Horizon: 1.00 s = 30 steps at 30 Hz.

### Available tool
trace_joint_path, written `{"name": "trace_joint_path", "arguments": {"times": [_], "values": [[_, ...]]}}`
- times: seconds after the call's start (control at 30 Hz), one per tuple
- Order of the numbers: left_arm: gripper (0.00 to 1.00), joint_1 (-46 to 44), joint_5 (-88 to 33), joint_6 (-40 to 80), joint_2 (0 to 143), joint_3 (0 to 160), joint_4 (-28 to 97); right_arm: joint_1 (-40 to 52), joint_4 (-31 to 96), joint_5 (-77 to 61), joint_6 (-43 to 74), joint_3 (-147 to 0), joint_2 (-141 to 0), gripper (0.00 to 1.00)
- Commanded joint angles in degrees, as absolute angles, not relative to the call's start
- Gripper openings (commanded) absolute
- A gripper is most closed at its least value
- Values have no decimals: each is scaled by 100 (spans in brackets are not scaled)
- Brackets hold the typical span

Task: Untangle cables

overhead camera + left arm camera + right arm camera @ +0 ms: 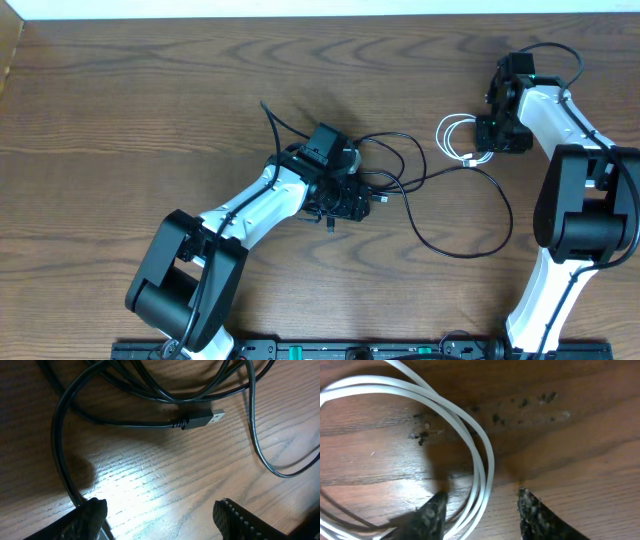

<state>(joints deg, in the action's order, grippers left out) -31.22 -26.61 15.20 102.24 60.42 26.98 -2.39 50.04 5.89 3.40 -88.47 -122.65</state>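
The long black cable [455, 215] lies in loose loops across the table's middle. Its USB plug [205, 418] lies flat ahead of my left gripper [160, 515], which is open and empty low over the wood; one black strand runs by its left finger. In the overhead view the left gripper [350, 205] sits over the black loops. The white cable [455, 138] is coiled at the right. My right gripper [480, 510] is open, low over the coil's edge, with white strands [482, 475] lying between its fingers. In the overhead view the right gripper [490, 135] is beside the coil.
The wooden table [120, 110] carries only the cables. A bend of the left arm's own black cable [270, 115] sticks up-left of its gripper. The right arm's base [580, 215] stands at the front edge, right of the middle. A rail [350, 350] runs along the front.
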Motion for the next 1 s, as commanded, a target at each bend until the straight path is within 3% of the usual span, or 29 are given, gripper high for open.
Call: {"name": "trace_joint_path", "arguments": {"times": [0.0, 0.1, 0.23, 0.33, 0.43, 0.63, 0.97], "values": [[73, -3120, -2630, 1494, 10287, 6047, 2722, -327, 4941, 718, 370, -8748, -12302, 38], [73, -3120, -2628, 1494, 10287, 6047, 2722, -495, 4705, 711, 620, -8340, -12302, 36], [73, -3120, -2630, 1494, 10287, 6047, 2722, -832, 4650, 808, 993, -7937, -12302, 9], [73, -3120, -2630, 1494, 10287, 6049, 2722, -1227, 4838, 847, 1649, -7915, -12302, 1], [73, -3120, -2630, 1494, 10287, 6047, 2740, -1883, 5127, 838, 2211, -7915, -12302, 1], [73, -3120, -2630, 1496, 10287, 6047, 2742, -2670, 5537, 185, 2226, -7920, -12103, 1], [73, -3120, -2628, 1496, 10287, 6047, 2801, -3977, 5437, 198, 2226, -7920, -10003, 1]]}}
